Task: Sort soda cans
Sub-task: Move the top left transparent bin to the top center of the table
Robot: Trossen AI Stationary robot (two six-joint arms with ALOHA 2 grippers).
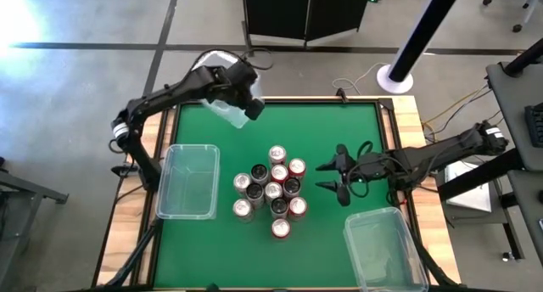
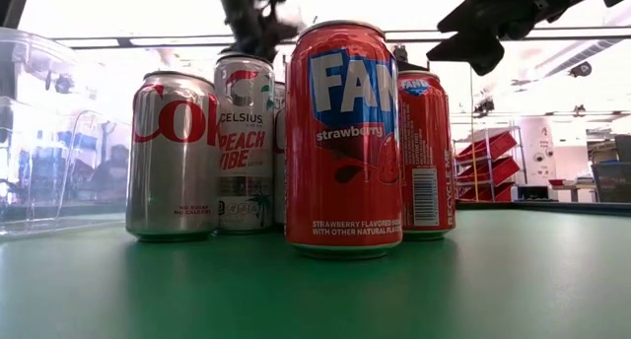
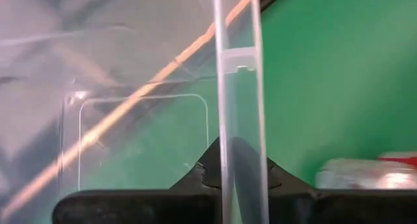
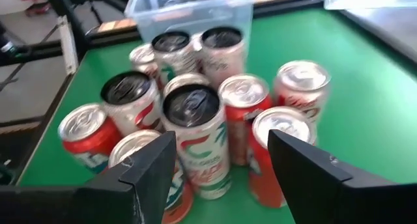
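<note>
Fanta can (image 2: pixel 344 142) fronts the cluster; right gripper (image 1: pixel 331 177) gapes wide, empty, beside it.

The table (image 1: pixel 356 131) has a green top with pale wood edging. On it, soda cans (image 1: pixel 273 190) are red, silver-white or black-topped: a red strawberry can (image 2: pixel 343 137) with blue-and-white lettering, a silver can (image 2: pixel 173 157) lettered red, and a white can (image 2: pixel 245 142) printed with peach. The bins (image 1: pixel 188 182) are clear.
</note>
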